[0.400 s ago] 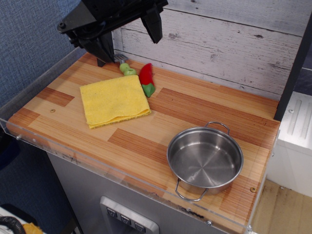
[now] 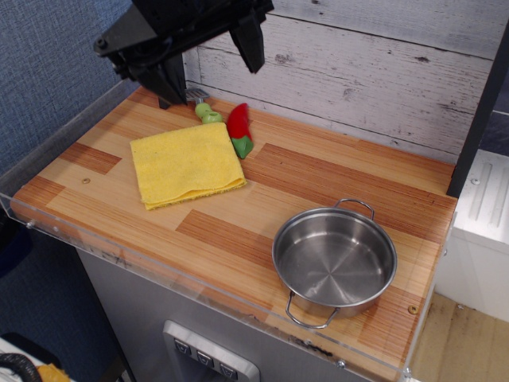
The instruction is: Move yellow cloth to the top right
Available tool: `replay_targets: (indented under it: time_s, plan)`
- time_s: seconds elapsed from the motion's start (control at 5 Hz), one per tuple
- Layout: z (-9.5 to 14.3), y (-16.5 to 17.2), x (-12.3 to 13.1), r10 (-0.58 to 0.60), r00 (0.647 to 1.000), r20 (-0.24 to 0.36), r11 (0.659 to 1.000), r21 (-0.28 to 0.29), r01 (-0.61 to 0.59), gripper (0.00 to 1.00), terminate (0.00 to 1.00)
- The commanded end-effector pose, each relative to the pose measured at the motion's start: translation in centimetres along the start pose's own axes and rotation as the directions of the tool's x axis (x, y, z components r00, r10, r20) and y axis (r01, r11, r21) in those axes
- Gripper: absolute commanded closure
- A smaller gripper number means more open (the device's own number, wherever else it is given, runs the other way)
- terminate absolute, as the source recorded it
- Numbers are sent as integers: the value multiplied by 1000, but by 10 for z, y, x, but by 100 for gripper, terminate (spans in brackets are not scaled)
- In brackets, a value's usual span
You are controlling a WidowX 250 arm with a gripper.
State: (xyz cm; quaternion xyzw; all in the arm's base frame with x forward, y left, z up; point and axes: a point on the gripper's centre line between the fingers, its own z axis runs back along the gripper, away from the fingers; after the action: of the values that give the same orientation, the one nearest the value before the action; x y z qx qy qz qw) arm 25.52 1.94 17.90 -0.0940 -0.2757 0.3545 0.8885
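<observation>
The yellow cloth [image 2: 187, 163] lies flat and folded on the left part of the wooden counter [image 2: 318, 179]. My black gripper [image 2: 211, 68] hangs above the counter's back left corner, above and behind the cloth, not touching it. Its jaws stand wide apart with nothing between them. One finger [image 2: 169, 83] reaches down near the counter's back edge, the other finger [image 2: 248, 44] is higher to the right.
A steel pot [image 2: 335, 259] with two handles stands at the front right. A red toy pepper [image 2: 238, 126] and a green piece [image 2: 209, 113] lie just behind the cloth. A white plank wall [image 2: 358, 72] runs along the back. A clear rim edges the counter.
</observation>
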Motion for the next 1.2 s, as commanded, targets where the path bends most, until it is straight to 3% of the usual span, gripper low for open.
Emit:
replay_targets:
  time_s: [0.0,0.2,0.4,0.6,1.0]
  plan:
    - [-15,-11,38,51,999,15,998,28,-51,0,0]
    - [-33,-9,57,84,996,-13,995,63,-83,0,0]
    - [-55,5,65,94,992,-80,987,137,-82,0,0]
    - [-76,23,68,107,986,-125,973,219,-78,0,0]
    - [-107,51,68,127,976,-174,945,320,-66,0,0]
